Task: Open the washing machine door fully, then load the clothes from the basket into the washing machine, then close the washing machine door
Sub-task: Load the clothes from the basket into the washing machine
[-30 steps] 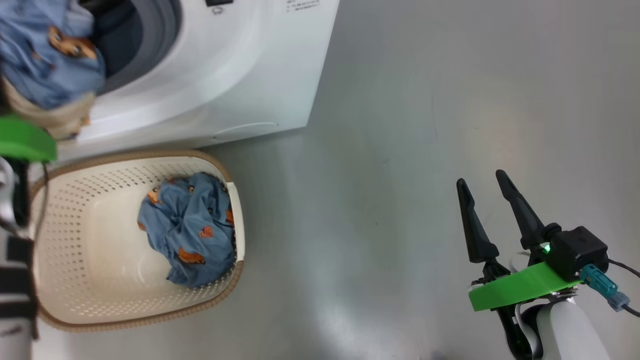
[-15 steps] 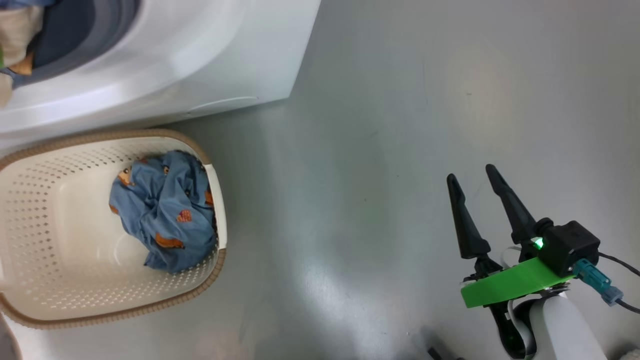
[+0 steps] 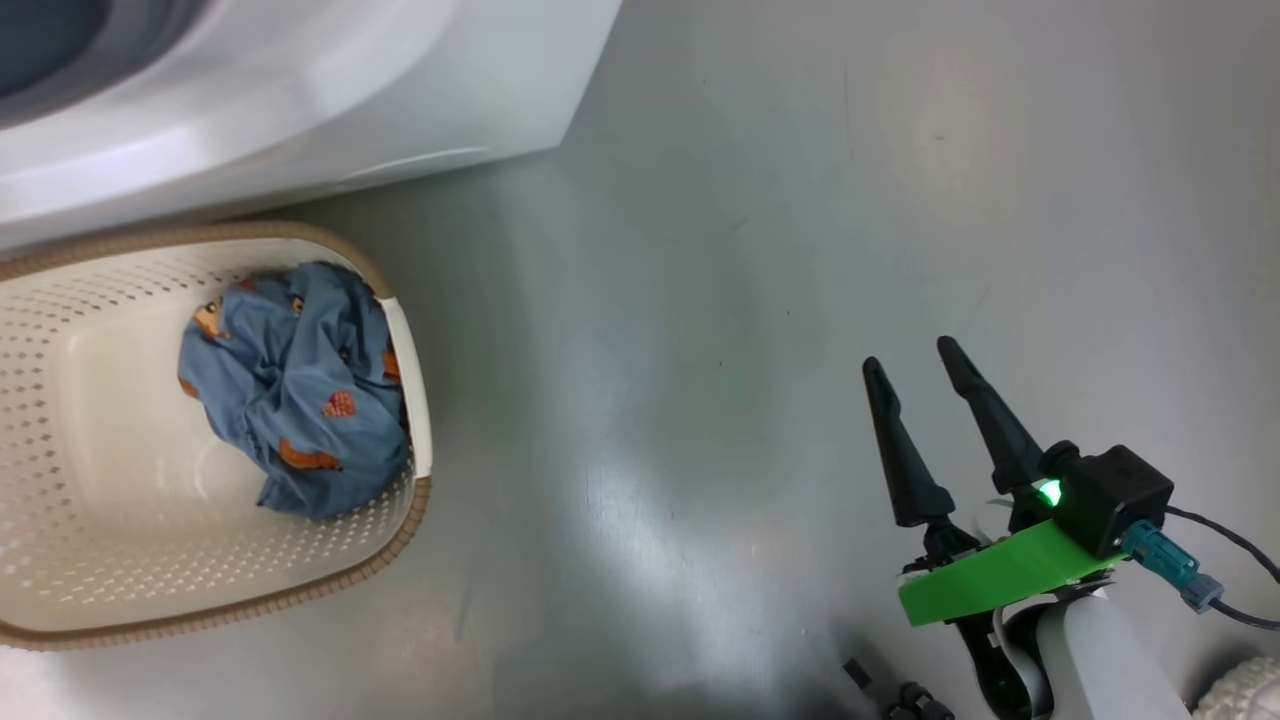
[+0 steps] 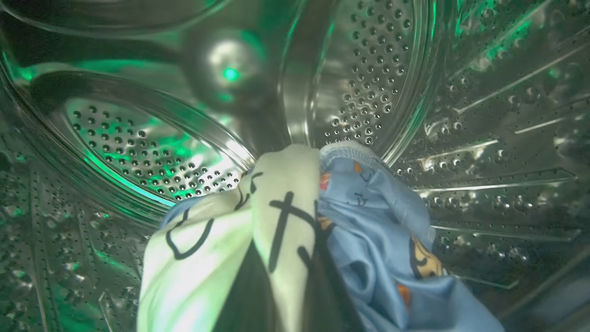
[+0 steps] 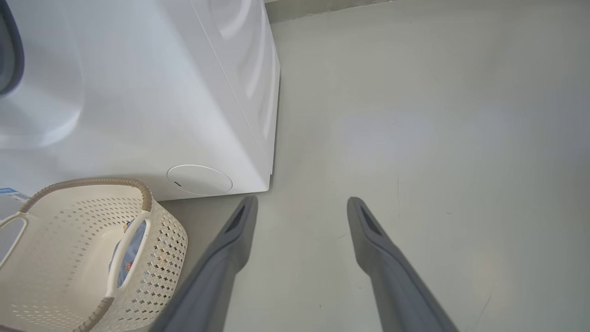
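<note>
The left claw (image 4: 289, 276) is reached deep inside the steel drum (image 4: 368, 69) of the washing machine (image 3: 400, 90), with its fingers mostly buried under cloth. It is judged to be pinched on the cream garment (image 4: 276, 207), a strip of which is caught between the two dark fingers. A blue bear-print garment (image 4: 368, 230) is bunched against that strip on one side; whether it is gripped too cannot be told. Neither piece is let go yet, so this load is brought in but not dropped.

The right claw (image 3: 907, 355) is held spread and empty above the grey floor (image 3: 750, 250), well apart from the basket (image 3: 418, 420). A second blue piece (image 3: 290, 390) is seen crumpled in the basket, against the end wall nearest the right claw.

Since the drum is reached, the opening of the washing machine door is judged done. Loading is judged partly done. The release in the drum, the fetching of the second blue piece and the closing of the door are left.
</note>
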### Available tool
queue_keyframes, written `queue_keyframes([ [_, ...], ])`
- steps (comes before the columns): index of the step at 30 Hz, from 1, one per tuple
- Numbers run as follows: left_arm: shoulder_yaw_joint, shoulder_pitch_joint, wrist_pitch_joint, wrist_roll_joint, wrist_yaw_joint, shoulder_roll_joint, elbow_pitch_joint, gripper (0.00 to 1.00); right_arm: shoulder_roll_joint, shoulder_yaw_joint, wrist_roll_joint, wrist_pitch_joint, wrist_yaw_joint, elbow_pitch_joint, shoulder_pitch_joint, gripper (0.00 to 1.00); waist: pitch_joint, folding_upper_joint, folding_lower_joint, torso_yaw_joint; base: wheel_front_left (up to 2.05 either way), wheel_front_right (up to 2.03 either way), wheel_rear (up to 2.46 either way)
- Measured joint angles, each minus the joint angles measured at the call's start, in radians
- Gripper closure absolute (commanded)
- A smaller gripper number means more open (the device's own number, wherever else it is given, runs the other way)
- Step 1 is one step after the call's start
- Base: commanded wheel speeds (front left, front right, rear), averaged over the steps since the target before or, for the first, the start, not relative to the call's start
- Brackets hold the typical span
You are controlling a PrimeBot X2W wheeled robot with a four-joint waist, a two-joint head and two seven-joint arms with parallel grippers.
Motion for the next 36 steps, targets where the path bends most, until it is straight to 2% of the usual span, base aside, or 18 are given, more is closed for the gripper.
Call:
queue_keyframes([
  [8, -0.001, 0.019, -0.007, 0.017, 0.035, 0.012, -0.227, 1.0, 0.0, 0.007, 0.012, 0.0, 0.0, -0.005, -0.003, 0.0, 0.039, 0.0, 0.0, -0.01, 0.0, 0.0, 0.0],
  [11, 0.005, 0.038, -0.007, 0.015, 0.035, 0.01, -0.232, 1.0, 0.0, 0.008, 0.012, 0.0, 0.0, -0.004, -0.008, 0.0, 0.041, 0.0, 0.0, -0.01, 0.0, 0.0, 0.0],
  [22, 0.019, 0.051, -0.005, -0.026, -0.003, 0.003, 0.013, 1.0, 0.0, 0.013, 0.018, 0.0, 0.0, 0.007, -0.022, 0.0, 0.03, 0.0, 0.0, 0.0, 0.0, 0.0, 0.0],
  [23, 0.02, 0.044, -0.003, -0.03, -0.003, 0.002, 0.035, 0.56, 0.0, 0.013, 0.018, 0.0, 0.0, 0.008, -0.022, 0.0, 0.028, 0.0, 0.0, 0.0, 0.0, 0.0, 0.0],
  [24, 0.02, 0.037, -0.004, -0.033, -0.002, 0.001, 0.048, 0.0, 0.0, 0.013, 0.019, 0.0, 0.0, 0.009, -0.022, 0.0, 0.026, 0.0, 0.0, 0.001, 0.0, 0.0, 0.0],
  [36, 0.012, 0.018, -0.006, -0.063, -0.003, -0.035, 0.141, 0.0, 0.0, 0.001, 0.011, 0.0, 0.0, 0.021, -0.025, 0.0, -0.026, 0.0, 0.0, 0.018, 0.0, 0.0, 0.0],
])
